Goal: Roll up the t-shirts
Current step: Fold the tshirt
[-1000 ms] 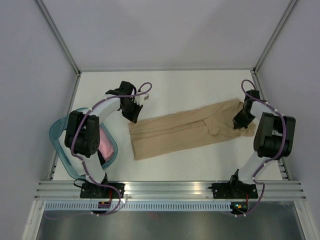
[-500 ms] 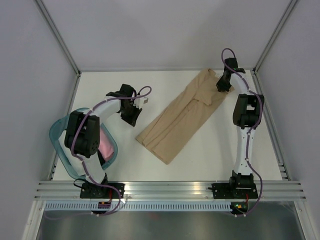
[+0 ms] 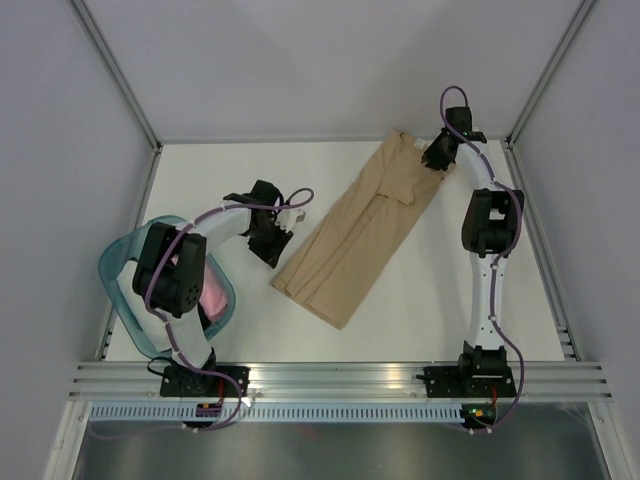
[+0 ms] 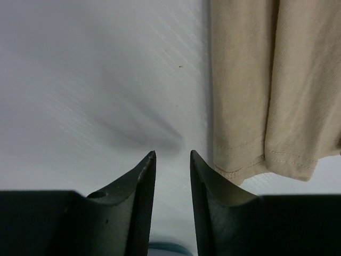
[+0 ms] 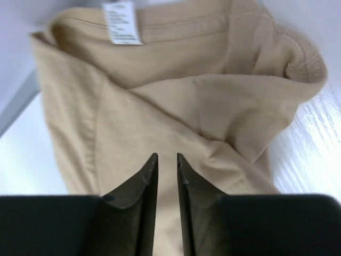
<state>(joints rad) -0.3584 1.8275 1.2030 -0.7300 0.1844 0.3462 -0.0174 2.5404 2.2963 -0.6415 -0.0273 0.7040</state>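
- The shirt (image 3: 360, 230) lies flat on the surface (image 3: 210, 170), folded lengthwise into a long narrow strip; a roll needs that shape, so I judge the folding done and the rolling not yet begun
- It runs aslant between the two pairs of jaws, with the collar end at the right jaws and the hem end just beside the left jaws
- Right jaws: almost together with only a thin slit between them, over the cloth just short of the collar (image 5: 306, 58), with the label (image 5: 122, 22) further ahead and to their left; the creases gather toward the tips, so I take them to be letting go of a fold of the shirt, most likely after drawing that end into place
- Left jaws: a little apart and holding nothing, with bare surface showing in the gap; the hem (image 4: 240, 168) lies ahead and just to their right, not touching them, which suits a reach for the hem, where a roll would probably start
- The basket (image 3: 118, 300) sits behind the left jaws, well apart from the shirt, and holds a pink bundle (image 3: 212, 295), probably a shirt already rolled
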